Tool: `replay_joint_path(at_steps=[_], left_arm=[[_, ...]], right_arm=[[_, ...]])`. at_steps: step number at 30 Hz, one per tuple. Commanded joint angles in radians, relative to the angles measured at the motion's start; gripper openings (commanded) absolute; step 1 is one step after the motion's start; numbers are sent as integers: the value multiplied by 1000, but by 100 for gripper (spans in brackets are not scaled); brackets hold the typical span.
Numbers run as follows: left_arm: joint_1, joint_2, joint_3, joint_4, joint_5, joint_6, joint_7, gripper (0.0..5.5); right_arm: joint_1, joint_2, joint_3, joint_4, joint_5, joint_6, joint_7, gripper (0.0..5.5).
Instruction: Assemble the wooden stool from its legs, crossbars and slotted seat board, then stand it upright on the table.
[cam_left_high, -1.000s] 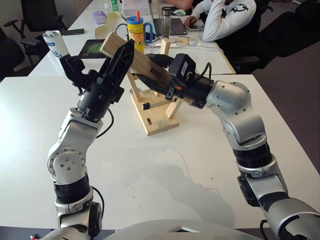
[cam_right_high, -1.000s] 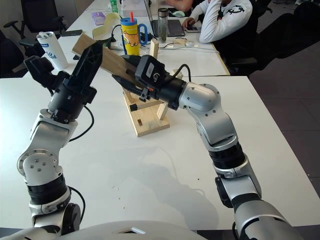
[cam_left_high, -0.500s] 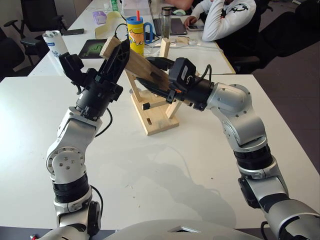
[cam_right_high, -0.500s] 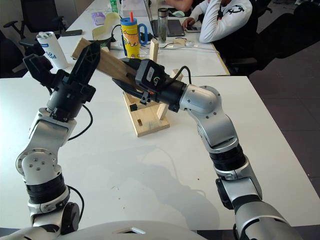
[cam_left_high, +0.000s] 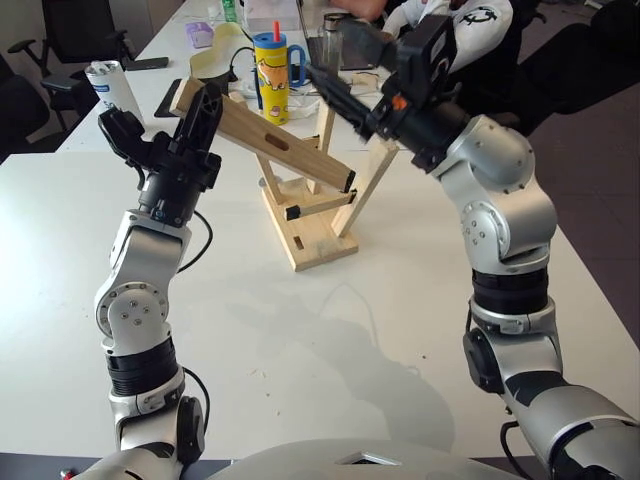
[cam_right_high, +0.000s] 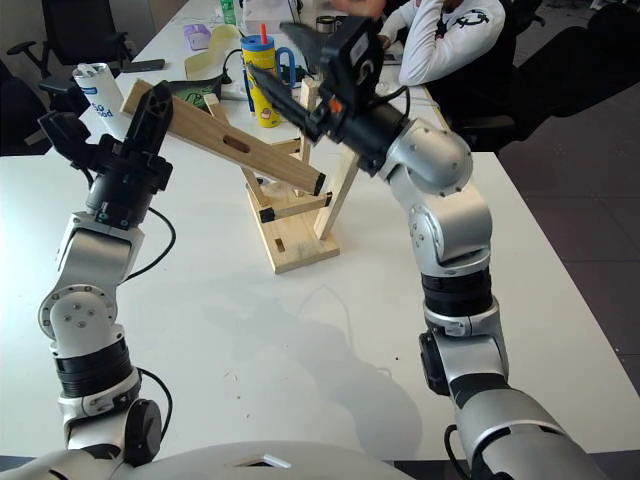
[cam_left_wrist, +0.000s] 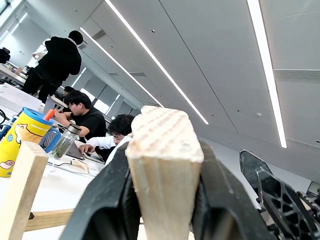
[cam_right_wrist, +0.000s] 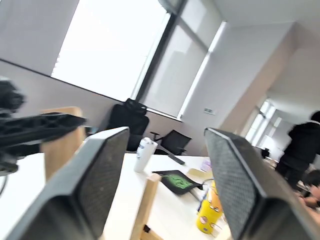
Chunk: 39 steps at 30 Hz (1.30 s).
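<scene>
Pale wooden seat board (cam_left_high: 270, 135), oval slot mid-face, tilted: upper end clamped in left gripper (cam_left_high: 203, 115), lower end against pale leg-and-crossbar frame (cam_left_high: 315, 225); right gripper (cam_left_high: 345, 62) raised, fingers spread wide.

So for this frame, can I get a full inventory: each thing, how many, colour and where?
Near table: 1, white, in front.
Stool frame: 1, pale wood, legs and crossbars partly joined, resting on the near table.
Seat board: 1, pale wood, slotted, tilted above the frame, raised end clamped.
Far table: 1, white, behind.
Cup: 1, yellow with blue lid and handle, on the far table.
Tumbler: 1, white, left part of the far table.
Left gripper: 1, black, shut on the board's raised end.
Right gripper: 1, black, open, raised above the frame, holding nothing.
</scene>
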<state>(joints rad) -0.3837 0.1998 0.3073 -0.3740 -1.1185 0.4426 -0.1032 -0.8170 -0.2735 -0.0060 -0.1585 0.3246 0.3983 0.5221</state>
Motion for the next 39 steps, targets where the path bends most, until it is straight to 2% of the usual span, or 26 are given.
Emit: replay_joint_path(at_steps=[1,7,13,24,29,35,39], left_arm=[[-30,5,36,21,29,-36,31,104],[-10,25,52,20,94,-59,45,104],[-5,19,49,23,139,-67,47,104],[17,16,48,-1,178,-57,55,104],[13,20,56,12,204,-61,74,104],[-5,21,80,47,230,-66,112,104],[-12,-1,73,81,265,-69,145,104]], right_arm=[[23,27,-81,89,0,114,-148,282],[170,34,-41,52,-24,215,-215,282],[219,52,-11,58,-38,262,-246,282],[237,68,-16,50,-40,297,-267,120],[221,101,-45,80,-34,294,-309,115],[190,117,-141,132,-127,183,-509,110],[221,180,-157,114,-96,232,-567,107]])
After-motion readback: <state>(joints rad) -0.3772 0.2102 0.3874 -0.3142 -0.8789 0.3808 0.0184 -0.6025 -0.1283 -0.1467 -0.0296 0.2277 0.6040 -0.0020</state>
